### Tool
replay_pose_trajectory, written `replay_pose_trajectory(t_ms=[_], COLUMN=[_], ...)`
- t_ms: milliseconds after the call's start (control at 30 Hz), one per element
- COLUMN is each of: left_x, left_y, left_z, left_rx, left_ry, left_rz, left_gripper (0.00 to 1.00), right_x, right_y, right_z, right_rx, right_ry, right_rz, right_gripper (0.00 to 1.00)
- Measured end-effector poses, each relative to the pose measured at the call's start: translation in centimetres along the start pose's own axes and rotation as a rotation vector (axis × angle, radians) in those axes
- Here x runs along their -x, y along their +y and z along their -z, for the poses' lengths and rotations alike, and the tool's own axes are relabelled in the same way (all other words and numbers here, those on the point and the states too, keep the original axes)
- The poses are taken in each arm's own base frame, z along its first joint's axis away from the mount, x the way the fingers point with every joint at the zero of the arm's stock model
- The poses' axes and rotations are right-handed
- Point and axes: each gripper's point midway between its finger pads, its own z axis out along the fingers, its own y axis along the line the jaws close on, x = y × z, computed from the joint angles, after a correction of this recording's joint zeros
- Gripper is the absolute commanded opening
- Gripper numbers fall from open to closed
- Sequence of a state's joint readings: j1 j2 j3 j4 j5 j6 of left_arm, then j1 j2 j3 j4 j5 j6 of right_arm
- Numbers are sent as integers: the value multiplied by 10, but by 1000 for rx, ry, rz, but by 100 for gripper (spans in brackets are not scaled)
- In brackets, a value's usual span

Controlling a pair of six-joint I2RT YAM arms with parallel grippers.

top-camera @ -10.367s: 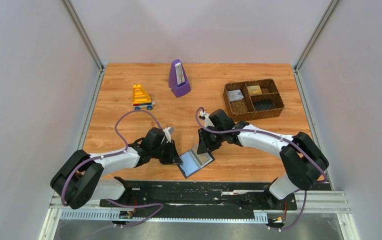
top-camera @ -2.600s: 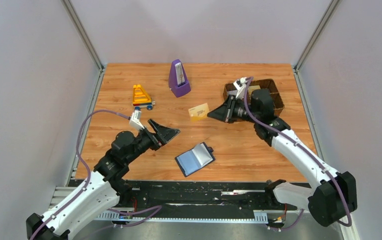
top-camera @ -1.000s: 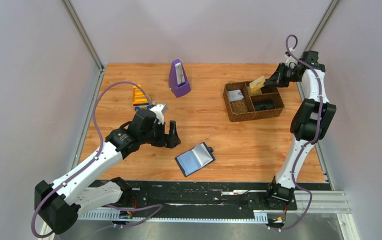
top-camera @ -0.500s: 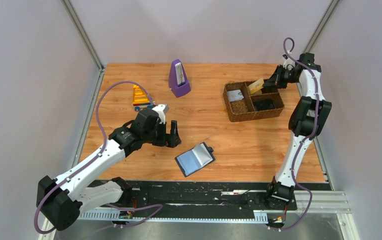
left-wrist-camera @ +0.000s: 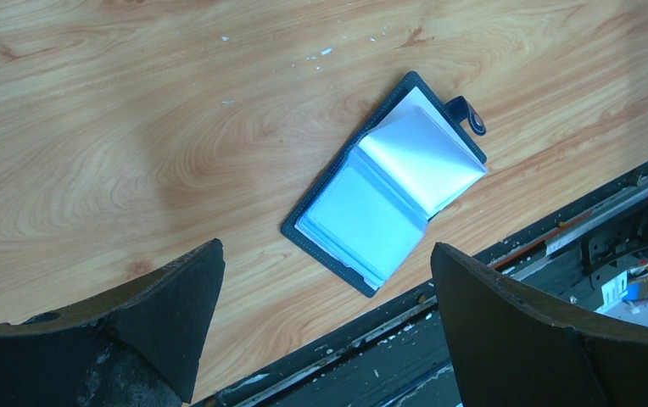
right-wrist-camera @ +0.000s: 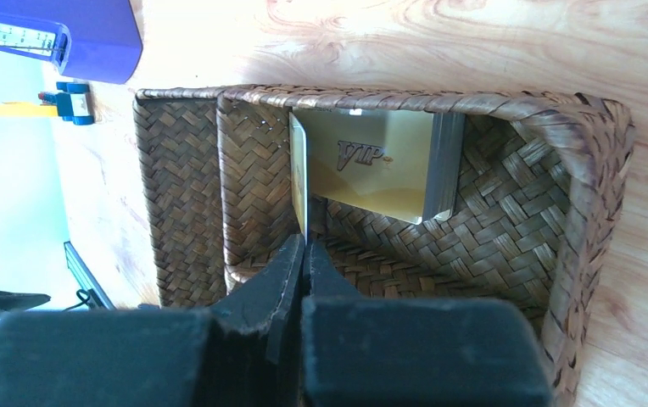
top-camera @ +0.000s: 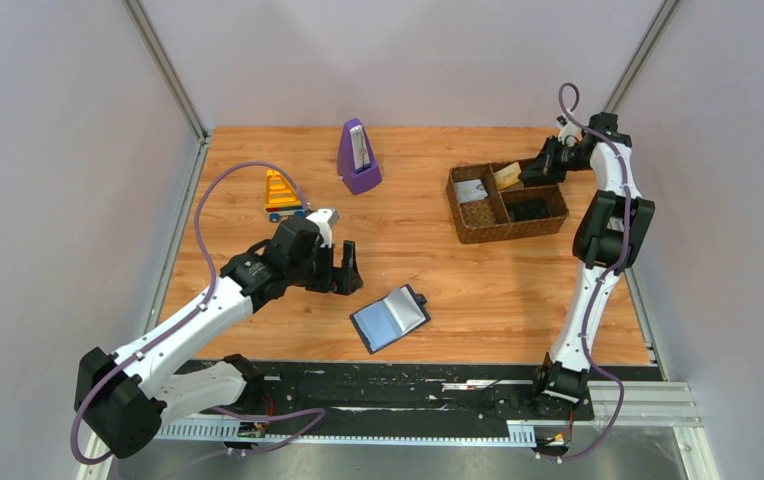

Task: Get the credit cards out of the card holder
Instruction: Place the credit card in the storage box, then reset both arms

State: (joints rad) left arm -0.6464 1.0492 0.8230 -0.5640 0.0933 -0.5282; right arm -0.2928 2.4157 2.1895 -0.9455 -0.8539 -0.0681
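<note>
The card holder (top-camera: pixel 390 317) lies open on the table near the front edge, blue-grey sleeve pages up (left-wrist-camera: pixel 384 191); no card shows in them. My left gripper (top-camera: pixel 348 270) hangs open just left of it, and in the left wrist view its jaws (left-wrist-camera: pixel 325 250) stand wide apart above the table. My right gripper (top-camera: pixel 525 173) is shut on a thin gold-tan card (right-wrist-camera: pixel 298 170), held edge-on in the far right compartment of the woven basket (top-camera: pixel 473 232). A dark credit card (top-camera: pixel 530 211) lies in the near right compartment.
A gold card printed VIP (right-wrist-camera: pixel 371 165) lies in the same compartment as the held card. A whitish card (top-camera: pixel 471 190) sits in the basket's left compartment. A purple metronome (top-camera: pixel 357 157) and a yellow toy (top-camera: pixel 282 193) stand at the back. The table's metal front rail (left-wrist-camera: pixel 558 237) runs close to the holder.
My right gripper has come across with the gold-tan card, from the card holder into the basket's far right compartment. The left arm has risen and is now open.
</note>
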Motion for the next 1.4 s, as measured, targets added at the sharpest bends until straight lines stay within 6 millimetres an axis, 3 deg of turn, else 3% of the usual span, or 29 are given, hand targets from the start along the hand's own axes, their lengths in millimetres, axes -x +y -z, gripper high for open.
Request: replay_pose_trajectory(t_ms=[367, 1167, 1267, 1400], left_x=[-2, 3, 4, 9], left_y=[2, 3, 3, 1], left_z=[-9, -9, -9, -5], left_rx=[16, 27, 26, 26], left_ry=[27, 14, 14, -3], left_rz=[0, -9, -9, -11], left_gripper=[100, 100, 100, 100], right_x=[1, 23, 26, 28], right_y=[-6, -30, -27, -5], right_z=[-6, -5, -2, 13], right_rx=[-9, -155, -176, -202], right_ry=[0, -62, -76, -106], right_rz=[-14, -39, -63, -98], right_gripper=[23, 32, 35, 41])
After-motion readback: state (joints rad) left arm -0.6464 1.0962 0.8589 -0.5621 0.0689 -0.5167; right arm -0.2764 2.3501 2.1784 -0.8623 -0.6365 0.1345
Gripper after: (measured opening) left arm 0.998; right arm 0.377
